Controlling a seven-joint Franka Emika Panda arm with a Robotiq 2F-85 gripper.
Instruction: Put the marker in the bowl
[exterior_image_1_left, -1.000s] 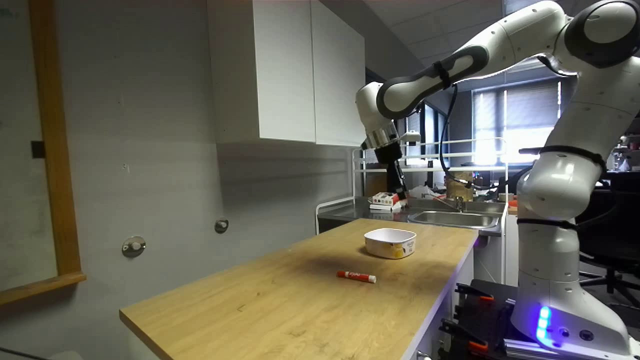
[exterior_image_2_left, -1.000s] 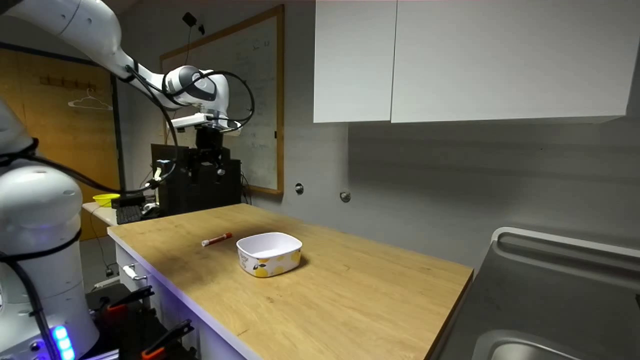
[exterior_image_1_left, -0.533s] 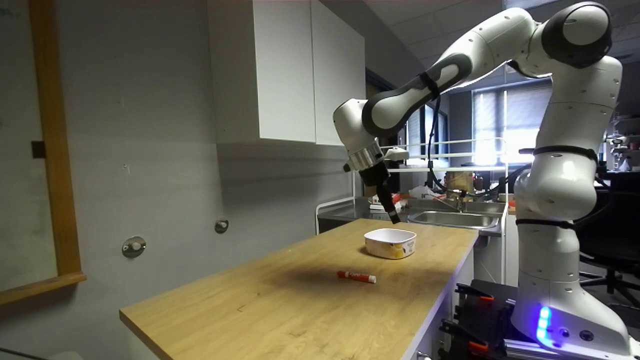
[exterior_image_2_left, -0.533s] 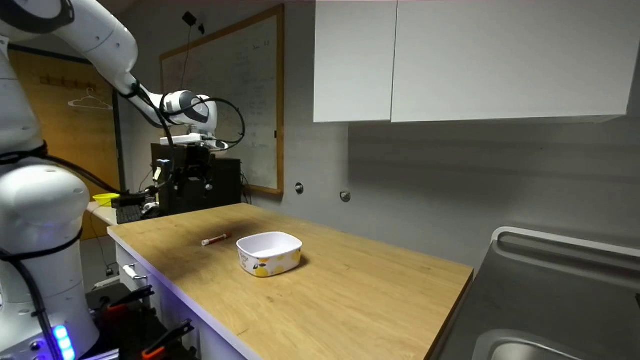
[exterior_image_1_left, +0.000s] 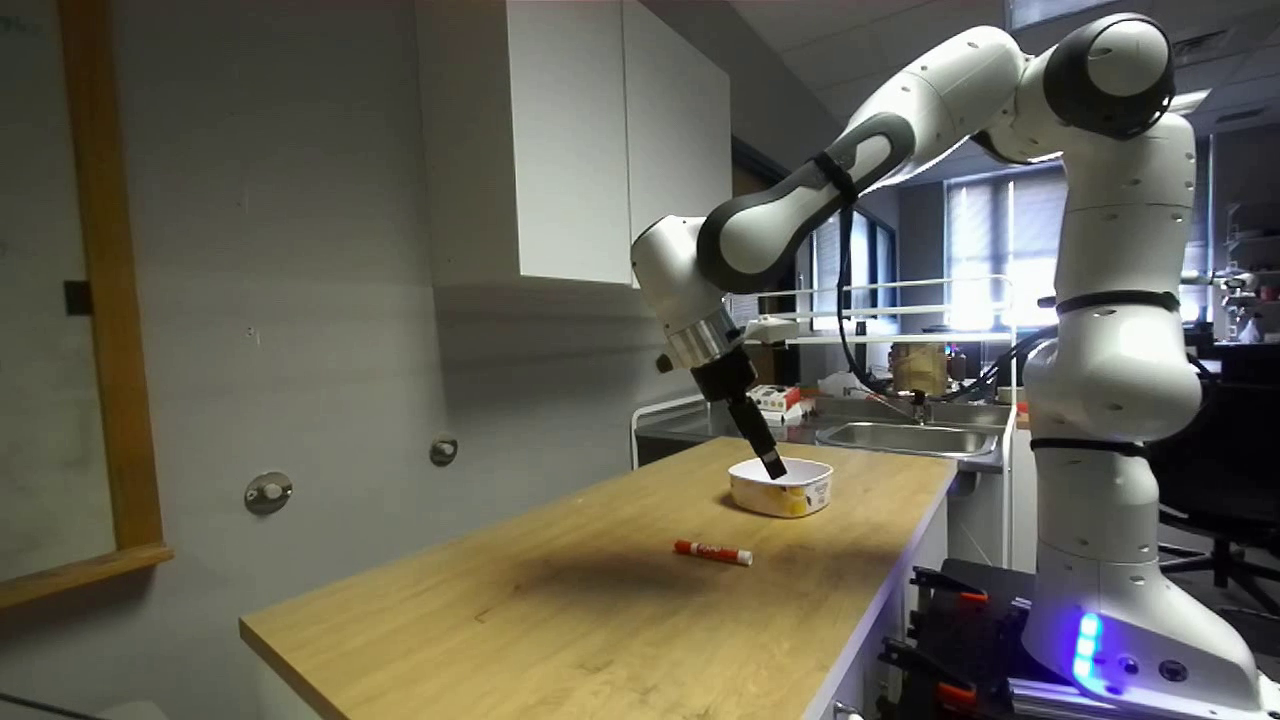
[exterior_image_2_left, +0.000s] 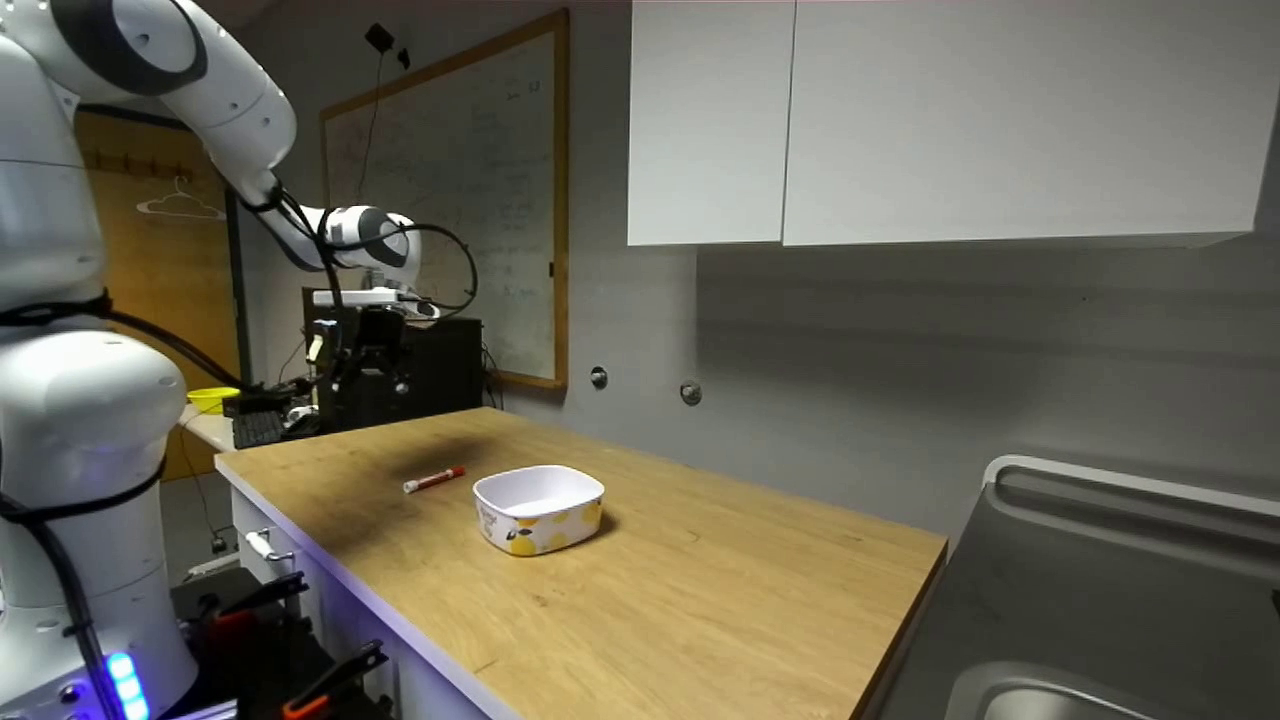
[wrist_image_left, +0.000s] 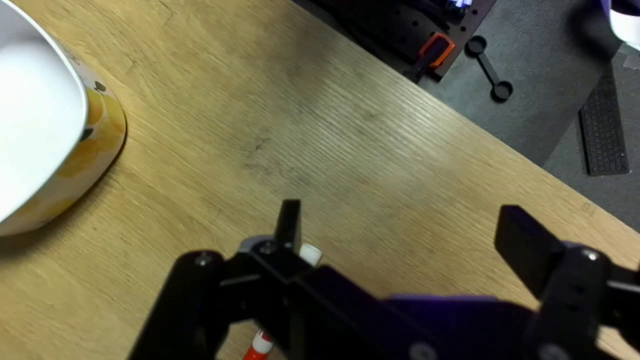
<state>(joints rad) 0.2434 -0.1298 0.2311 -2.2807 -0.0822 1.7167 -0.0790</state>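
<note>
In the wrist view, the bowl (wrist_image_left: 40, 115) is standing left of the pincer (wrist_image_left: 402, 222), well apart. The marker (wrist_image_left: 310, 254) is lying on the table (wrist_image_left: 360, 150), partly hidden behind the finger (wrist_image_left: 289, 220) nearer the bowl. The pincer is hanging with fingers wide apart, holding nothing. Before lowering, it should probably be shifting toward the bowl and turning slightly, so it is closing across the marker.

Room btwn marker (exterior_image_1_left: 713, 552) & bowl (exterior_image_2_left: 538, 529) — latter in way twd sink (exterior_image_1_left: 908, 440).
</note>
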